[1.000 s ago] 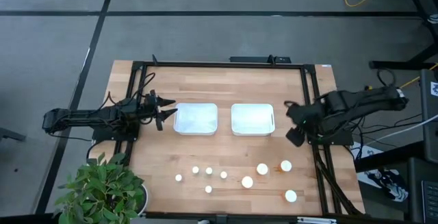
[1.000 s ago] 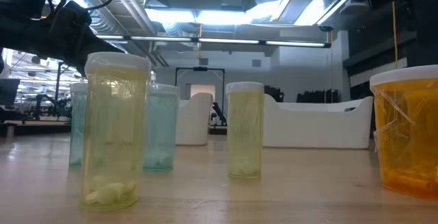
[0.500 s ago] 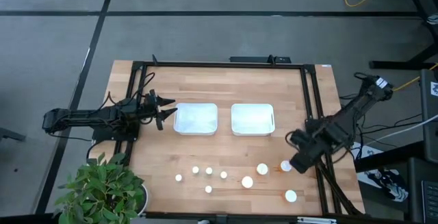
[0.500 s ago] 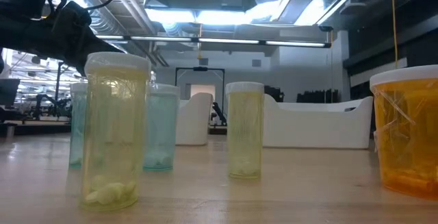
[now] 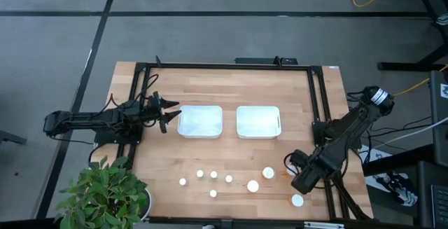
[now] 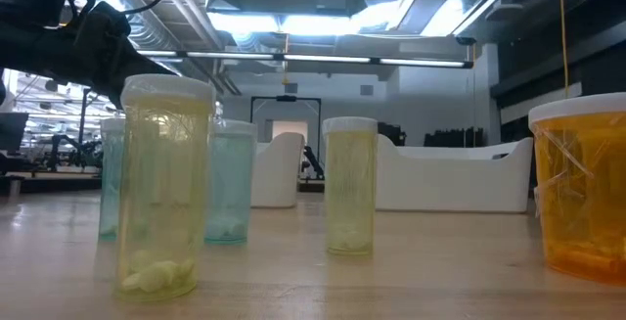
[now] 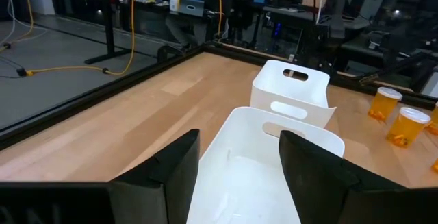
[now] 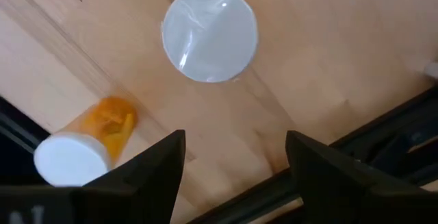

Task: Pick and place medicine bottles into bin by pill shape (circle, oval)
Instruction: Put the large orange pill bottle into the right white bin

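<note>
Left gripper (image 5: 170, 113) — parked just left of the left bin (image 5: 201, 120), its fingers spread with nothing between them; in the left wrist view the two dark fingers (image 7: 174, 169) frame that bin's near wall, so the arm appears to wait beside the drop point, not work.

Left bin and right bin (image 5: 259, 122) — two white tubs side by side at mid-table, open tops up, each presumably for one pill shape; no bottle is seen inside either.

Small bottles (image 5: 213, 175) — five white-capped bottles standing upright in a loose cluster in front of the left bin, toward the table's near edge; seen from table height, their pale greenish and yellowish bodies (image 6: 163, 188) show pills at the bottom.

Orange bottles (image 5: 268, 173) — larger caps in front of the right bin; three caps show from above, and a fourth bottle is probably under the arm.

Right gripper (image 5: 301, 181) — low over the table in front of the right bin, beside the orange bottles, fingers spread and empty. Its wrist view looks down on one white cap (image 8: 209, 33) between the fingers (image 8: 154, 166), with another orange bottle (image 8: 85, 142) off to one side — a pose that suggests lining up for a top-down grasp, not yet made.
</note>
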